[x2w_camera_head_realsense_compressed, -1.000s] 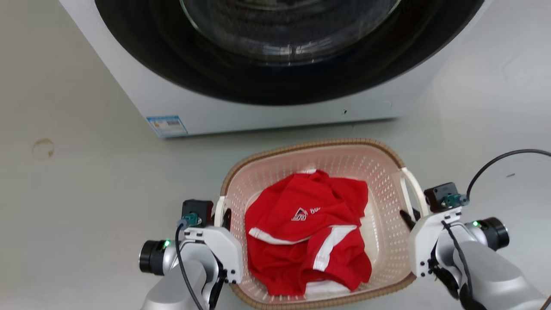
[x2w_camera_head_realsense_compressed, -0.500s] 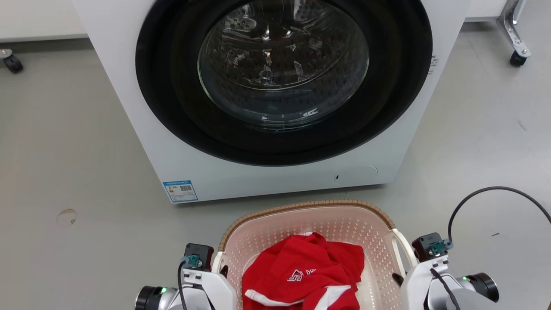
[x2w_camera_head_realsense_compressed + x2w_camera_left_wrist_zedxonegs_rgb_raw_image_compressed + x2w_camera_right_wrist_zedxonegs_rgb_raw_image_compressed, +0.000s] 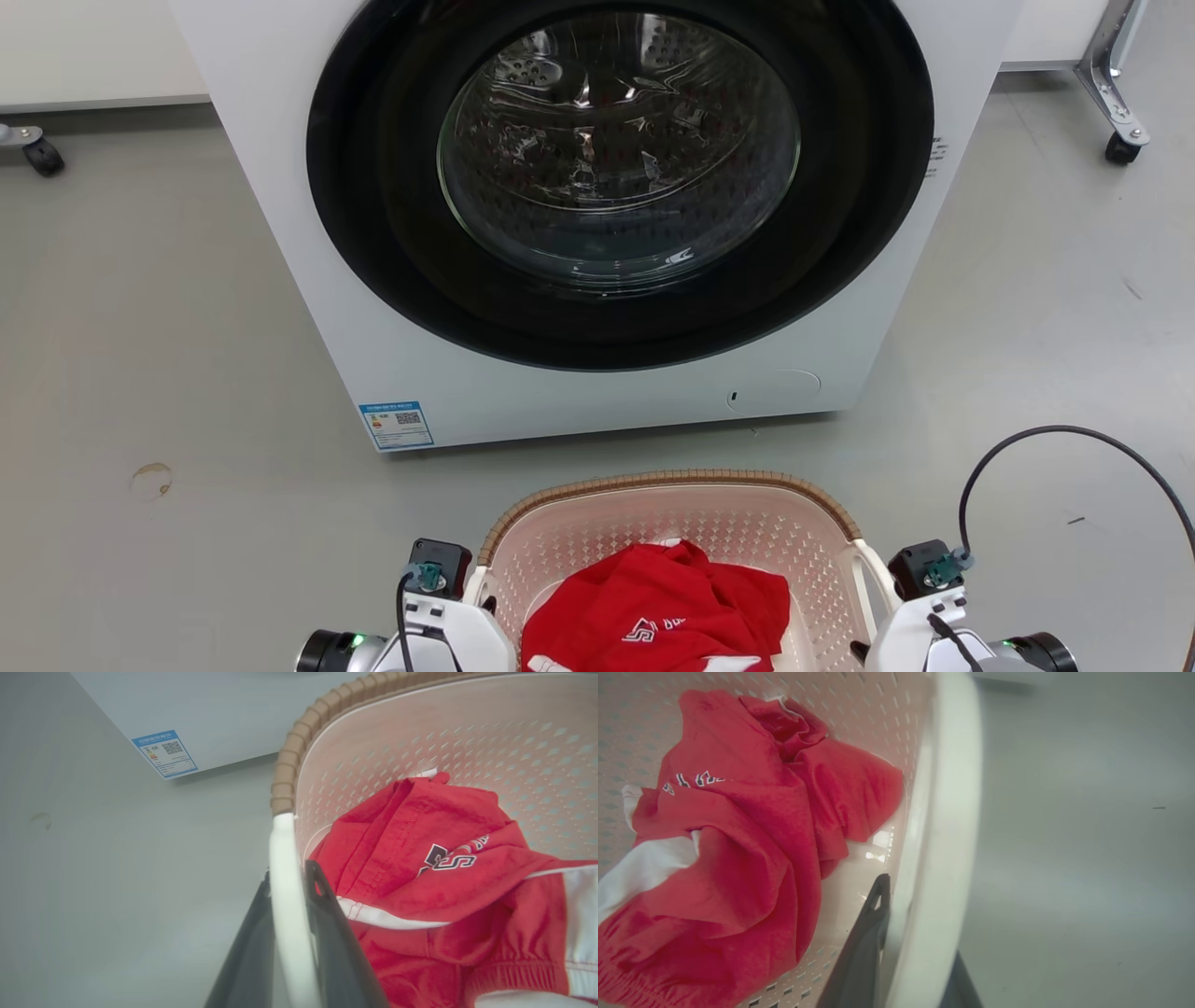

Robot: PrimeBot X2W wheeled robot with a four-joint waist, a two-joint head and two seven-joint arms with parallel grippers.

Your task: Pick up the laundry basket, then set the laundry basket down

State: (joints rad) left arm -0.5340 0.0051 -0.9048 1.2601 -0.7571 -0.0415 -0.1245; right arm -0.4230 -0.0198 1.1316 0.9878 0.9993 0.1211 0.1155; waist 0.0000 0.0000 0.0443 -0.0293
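The laundry basket [image 3: 672, 523] is just in front of the washing machine [image 3: 597, 401], with a red garment [image 3: 653, 616] inside it. My left hand [image 3: 290, 875] is clamped on one white loop handle [image 3: 285, 905], a finger on each side. My right hand [image 3: 920, 919] grips the opposite handle [image 3: 945, 812] likewise. I'd raise both hands evenly, keeping the basket level and short of the machine's front.

A white washing machine [image 3: 616, 187] stands on a smooth grey floor [image 3: 140, 355]

Grey floor [image 3: 121, 308] carrying white washing machine [image 3: 579, 411], faint ring stain [image 3: 150, 481] left of machine, castor [image 3: 1118, 149] right of it.
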